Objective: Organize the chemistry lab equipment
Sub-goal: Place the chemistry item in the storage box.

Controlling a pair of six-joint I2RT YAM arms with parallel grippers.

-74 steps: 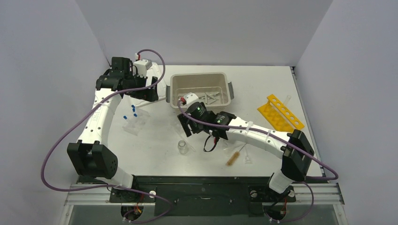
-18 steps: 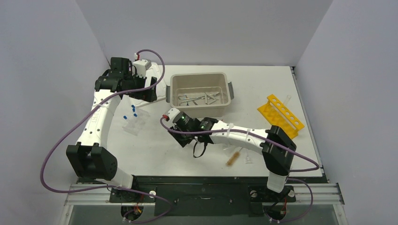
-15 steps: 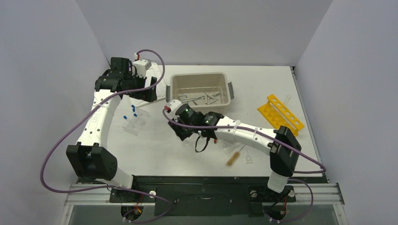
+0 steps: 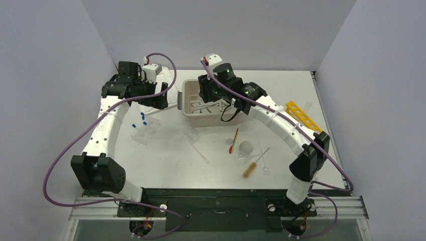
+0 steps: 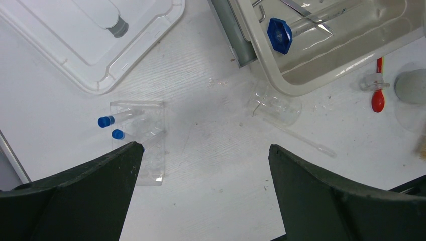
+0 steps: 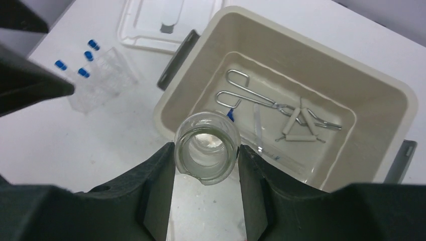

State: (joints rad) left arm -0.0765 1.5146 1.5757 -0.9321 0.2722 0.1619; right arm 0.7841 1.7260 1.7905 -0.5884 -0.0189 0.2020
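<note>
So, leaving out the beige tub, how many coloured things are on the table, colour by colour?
Blue-capped tubes: 4
Yellow rack: 1
Green-and-red spatula: 1
Brown brush: 1
Total: 7

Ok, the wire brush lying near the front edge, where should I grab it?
Take the wire brush by its brown bristle head, the thickest part, coming straight down from above with the jaws set across its length. It lies flat and diagonal on the table, and the thin wire stem would likely slip.
</note>
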